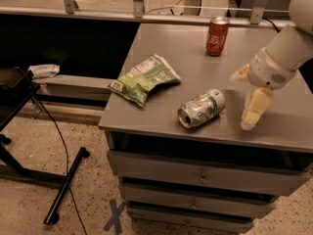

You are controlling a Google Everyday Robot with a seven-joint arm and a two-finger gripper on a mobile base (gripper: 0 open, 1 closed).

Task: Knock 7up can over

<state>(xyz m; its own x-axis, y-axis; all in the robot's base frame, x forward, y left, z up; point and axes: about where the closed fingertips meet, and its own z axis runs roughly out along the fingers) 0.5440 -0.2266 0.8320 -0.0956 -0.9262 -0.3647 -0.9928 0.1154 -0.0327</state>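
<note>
Now 7up can [201, 107] lying on side; pincer [246, 95] just beside, fingers [255, 110] spread.

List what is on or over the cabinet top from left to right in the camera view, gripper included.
From left: chip bag → 7up can → gripper, open, just right of that can. The red can stands farther back and overlaps the 7up can's span, so it is left out.

7up can [201, 108], silver w/ green, lying on side, nr table [146, 117] front edge, tool [240, 101] beside
</note>
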